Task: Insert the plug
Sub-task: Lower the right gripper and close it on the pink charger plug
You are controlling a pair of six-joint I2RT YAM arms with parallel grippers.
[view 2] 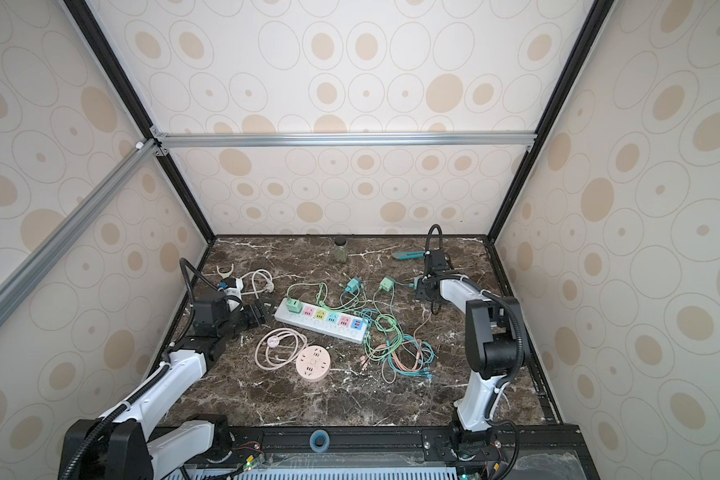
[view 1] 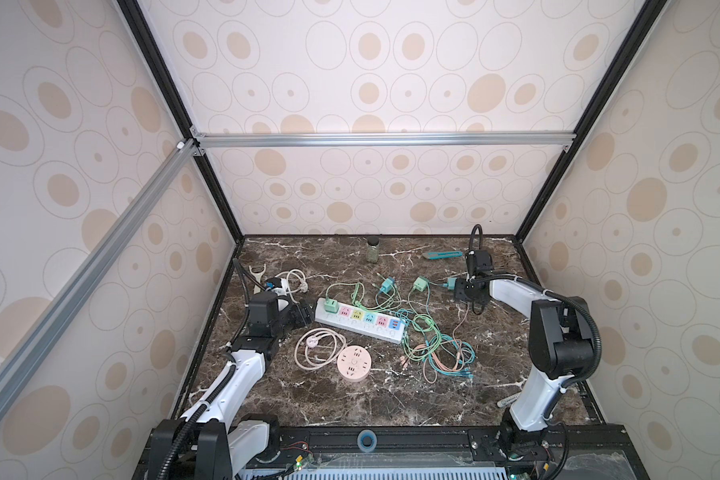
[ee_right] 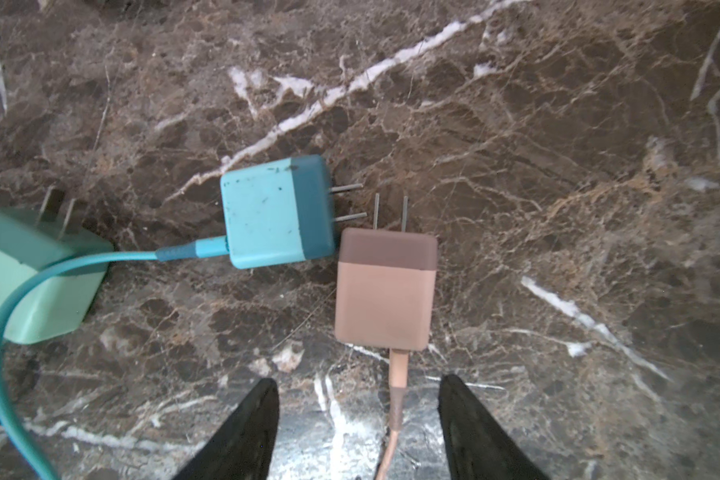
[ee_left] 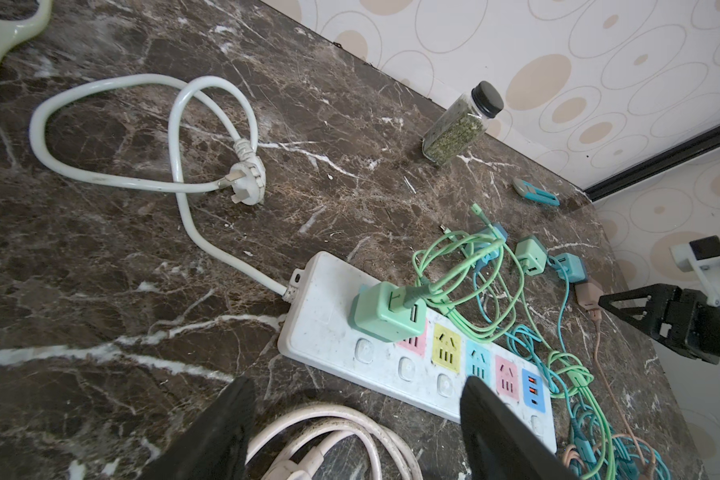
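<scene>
The right claw (ee_right: 358, 380), spread empty, lines up behind the pink plug (ee_right: 385, 291), seemingly to grab it. The left claw (ee_left: 358, 380), likewise spread, hovers by the power strip (ee_left: 329, 316).

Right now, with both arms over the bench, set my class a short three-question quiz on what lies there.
1. True or false: a green adapter sits plugged into the white power strip.
2. Which adapter lies directly ahead of the open right jaws? A teal, B pink, C green.
3. Fill in: the herb jar has a ____ cap.
Key: 1 true; 2 B, the pink adapter; 3 black.
</scene>
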